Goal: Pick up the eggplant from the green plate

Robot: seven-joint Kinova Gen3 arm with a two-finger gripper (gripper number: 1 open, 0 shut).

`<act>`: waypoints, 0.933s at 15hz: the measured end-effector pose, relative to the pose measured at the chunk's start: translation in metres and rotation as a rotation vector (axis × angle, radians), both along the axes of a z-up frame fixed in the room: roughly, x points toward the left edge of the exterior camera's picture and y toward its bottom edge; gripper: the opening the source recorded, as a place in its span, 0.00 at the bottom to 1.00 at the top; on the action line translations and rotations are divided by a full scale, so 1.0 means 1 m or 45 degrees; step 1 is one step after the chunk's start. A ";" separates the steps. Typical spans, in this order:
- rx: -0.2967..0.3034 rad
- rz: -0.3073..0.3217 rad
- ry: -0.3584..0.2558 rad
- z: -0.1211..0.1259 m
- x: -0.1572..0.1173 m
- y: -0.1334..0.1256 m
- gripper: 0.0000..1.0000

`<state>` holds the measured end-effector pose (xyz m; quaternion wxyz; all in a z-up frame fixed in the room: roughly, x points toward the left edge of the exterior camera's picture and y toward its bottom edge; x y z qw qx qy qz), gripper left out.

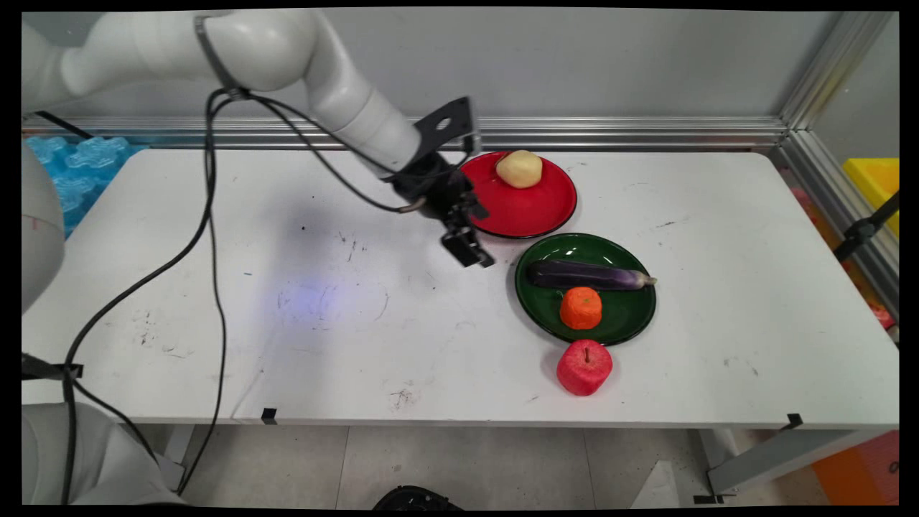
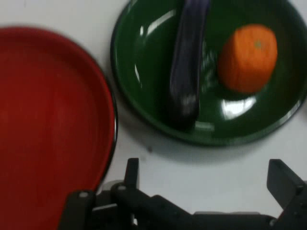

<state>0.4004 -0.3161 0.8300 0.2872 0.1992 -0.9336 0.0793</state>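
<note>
Tool (image 1: 468,244) spread wide, gripping nothing, above bare table (image 1: 323,287), beside red plate (image 1: 531,212), near green plate (image 1: 624,316).

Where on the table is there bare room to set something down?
The white table is bare across its whole left half, left of the jaws, and at its right end beyond the round green plate. It is crowded mid-right: round red plate, green plate and red apple sit close together.
</note>
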 end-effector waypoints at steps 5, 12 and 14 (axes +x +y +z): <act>-0.058 -0.052 0.041 -0.015 -0.038 -0.021 1.00; -0.108 -0.100 0.059 -0.051 -0.074 -0.044 1.00; -0.113 -0.107 0.059 -0.059 -0.079 -0.048 1.00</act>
